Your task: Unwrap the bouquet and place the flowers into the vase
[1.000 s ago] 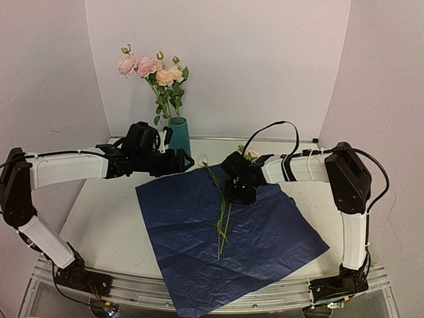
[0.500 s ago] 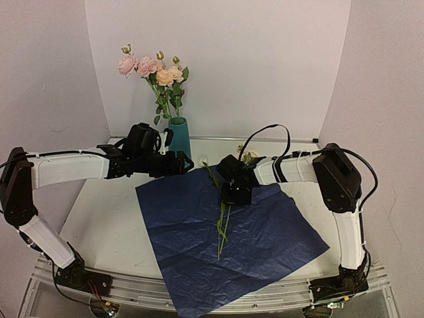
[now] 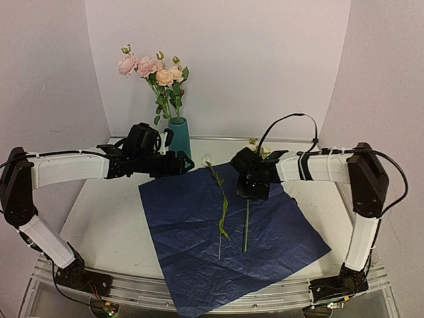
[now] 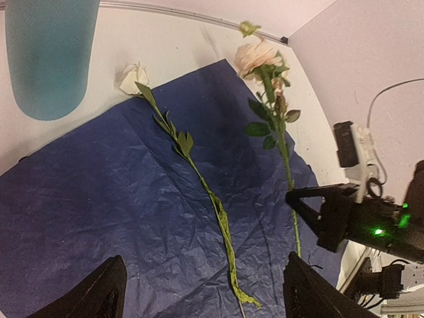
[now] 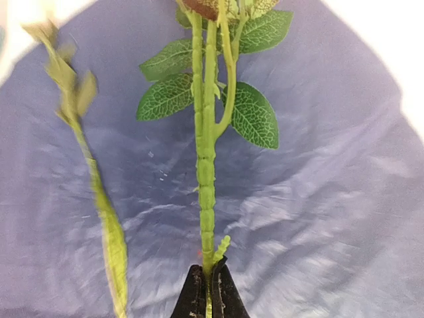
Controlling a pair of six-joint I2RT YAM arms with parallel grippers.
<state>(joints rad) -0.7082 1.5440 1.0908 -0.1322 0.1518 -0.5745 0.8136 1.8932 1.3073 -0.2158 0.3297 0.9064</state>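
Checker: Grip, right side?

Me: My right gripper pinches a flower mid-stem, below the leaves. Fingers are pressed tight around it. The stem runs straight out from the tips, over the paper.

Checker: Its bloom?

Me: Just past the paper's far corner, over the table. The cut end sits over the paper's middle, pointing at the table's near edge. Can't tell if the stem touches the paper.

Checker: Left side?

Me: My left gripper is spread wide, with nothing between its fingers. It hangs above the paper's far left edge, just beside the vase.

Checker: Vase position?

Me: Upright at the table's far edge, left of middle. A bunch of pink and peach blooms stands in it on leafy stems, much taller than the vase.

Checker: Anything else out?

Me: A second flower, loose and flat on the paper, left of the held one and not touching it. Its cream head lies on the table just off the paper's far left edge, near the vase foot. Its stem slants toward the paper's middle.

Checker: Paper?

Me: Dark blue, crinkled, spread open as one sheet across the table's middle. Its near corner reaches the table's near edge.
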